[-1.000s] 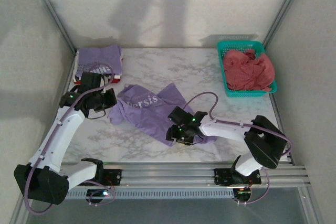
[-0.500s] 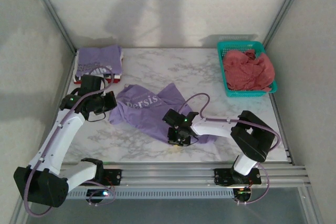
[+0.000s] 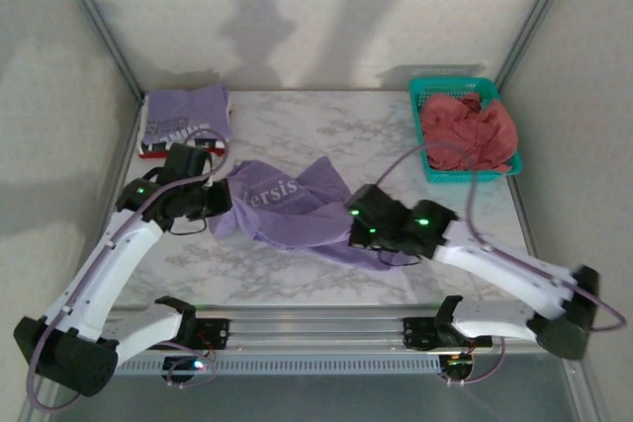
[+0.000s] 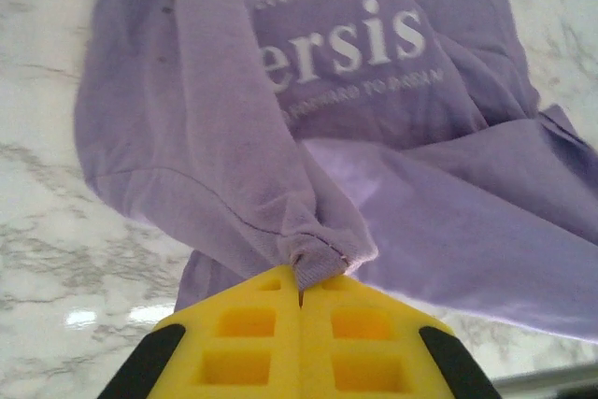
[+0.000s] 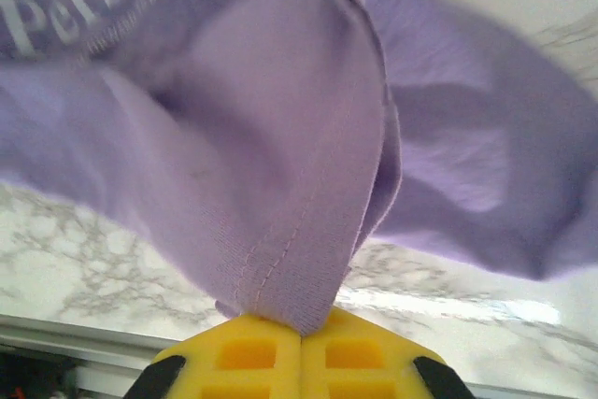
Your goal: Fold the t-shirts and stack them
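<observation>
A purple t-shirt with white lettering (image 3: 287, 203) lies crumpled across the middle of the marble table (image 3: 297, 130). My left gripper (image 3: 220, 202) is shut on its left edge; in the left wrist view a bunched hem (image 4: 322, 254) disappears between the yellow fingers (image 4: 243, 324). On the shirt's right side my right gripper (image 3: 352, 222) is shut on a stitched hem (image 5: 299, 268), which is lifted off the table. A folded purple tee (image 3: 186, 116) rests on a red one (image 3: 158, 152) at the back left. A coral-pink tee (image 3: 467, 131) fills the teal basket (image 3: 431, 167).
Grey enclosure walls and metal posts ring the table. The teal basket stands at the back right corner. An aluminium rail (image 3: 316, 325) with both arm bases runs along the near edge. Bare marble shows behind the shirt and at the near left.
My right arm has swung out to the right and lifted, pulling the shirt's right hem up and rightward. My left gripper has shifted slightly right and nearer, still holding the left edge.
</observation>
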Action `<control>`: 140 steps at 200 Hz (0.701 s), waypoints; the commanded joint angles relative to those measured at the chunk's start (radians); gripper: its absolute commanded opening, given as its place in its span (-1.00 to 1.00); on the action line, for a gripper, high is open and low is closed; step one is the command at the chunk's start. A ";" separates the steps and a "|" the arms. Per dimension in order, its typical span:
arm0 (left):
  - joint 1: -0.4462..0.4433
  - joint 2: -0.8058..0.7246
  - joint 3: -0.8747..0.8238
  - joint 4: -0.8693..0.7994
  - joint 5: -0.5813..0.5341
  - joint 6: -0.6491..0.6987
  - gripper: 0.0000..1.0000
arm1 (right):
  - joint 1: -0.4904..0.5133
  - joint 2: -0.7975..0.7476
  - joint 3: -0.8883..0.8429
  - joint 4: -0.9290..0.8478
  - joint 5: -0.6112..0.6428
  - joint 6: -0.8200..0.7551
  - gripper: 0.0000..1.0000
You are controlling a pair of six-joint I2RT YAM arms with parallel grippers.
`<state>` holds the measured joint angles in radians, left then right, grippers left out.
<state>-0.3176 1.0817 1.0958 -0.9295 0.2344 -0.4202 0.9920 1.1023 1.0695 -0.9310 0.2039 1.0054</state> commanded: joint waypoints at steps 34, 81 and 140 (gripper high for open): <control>-0.136 0.197 0.124 0.041 0.009 -0.011 -1.00 | -0.348 -0.169 -0.037 -0.162 0.000 -0.181 -1.00; -0.222 0.497 0.273 0.065 -0.004 0.061 -1.00 | -0.587 -0.068 -0.109 -0.056 -0.107 -0.352 -1.00; -0.250 0.722 0.514 0.138 -0.165 0.142 0.13 | -0.735 0.079 -0.072 0.023 -0.211 -0.477 -1.00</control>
<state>-0.5594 1.8221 1.5433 -0.8375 0.1669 -0.3222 0.2787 1.1587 0.9707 -0.9451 0.0490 0.6079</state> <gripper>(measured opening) 0.354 0.058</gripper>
